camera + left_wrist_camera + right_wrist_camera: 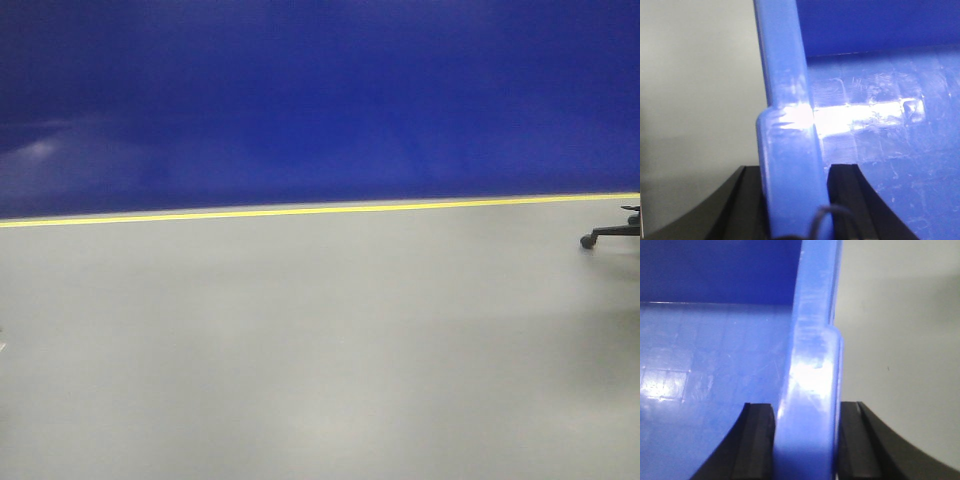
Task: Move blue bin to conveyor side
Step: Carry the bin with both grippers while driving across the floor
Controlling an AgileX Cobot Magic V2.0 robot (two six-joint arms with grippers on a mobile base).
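Note:
The blue bin fills both wrist views. In the left wrist view my left gripper (pixel 795 200) is shut on the bin's left rim (pixel 785 115), one black finger outside and one inside the wall. In the right wrist view my right gripper (pixel 807 440) is shut on the bin's right rim (pixel 812 365) the same way. The bin's scratched, glossy floor (pixel 880 135) shows inside and looks empty. In the front view the bin shows but the grippers do not, and no conveyor is in view.
The front view shows grey floor (pixel 300 350), a yellow floor line (pixel 300 211) and the blue bin across the top. A black office chair's wheeled base (pixel 612 233) stands at the right edge.

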